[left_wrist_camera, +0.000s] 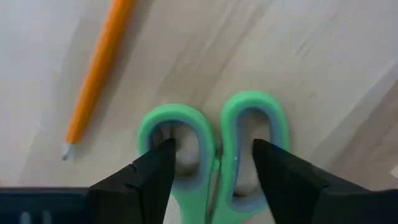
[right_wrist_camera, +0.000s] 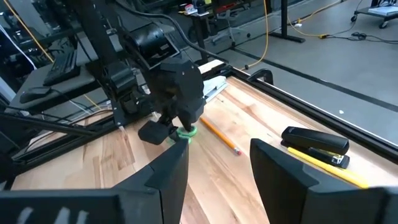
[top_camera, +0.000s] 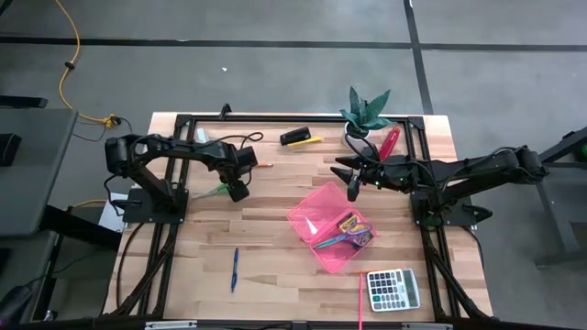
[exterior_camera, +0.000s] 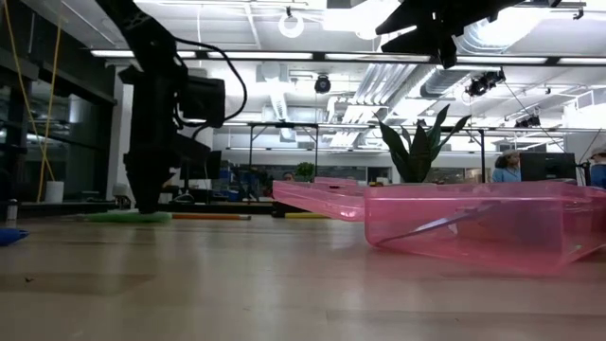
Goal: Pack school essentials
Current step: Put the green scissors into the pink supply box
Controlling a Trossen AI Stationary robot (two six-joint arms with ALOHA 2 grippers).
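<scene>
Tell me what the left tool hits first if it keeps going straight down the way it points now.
Most likely the green-handled scissors: the open left tool straddles their two finger loops, lying flat on the wooden table.

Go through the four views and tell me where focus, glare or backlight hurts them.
High view: even light, all sharp. Low view: bright ceiling lights leave the left gripper a dark silhouette; the near table is blurred. Left wrist view: soft close up, green-handled scissors and orange pencil fuzzy. Right wrist view: own right gripper blurred, the far side clear.
</scene>
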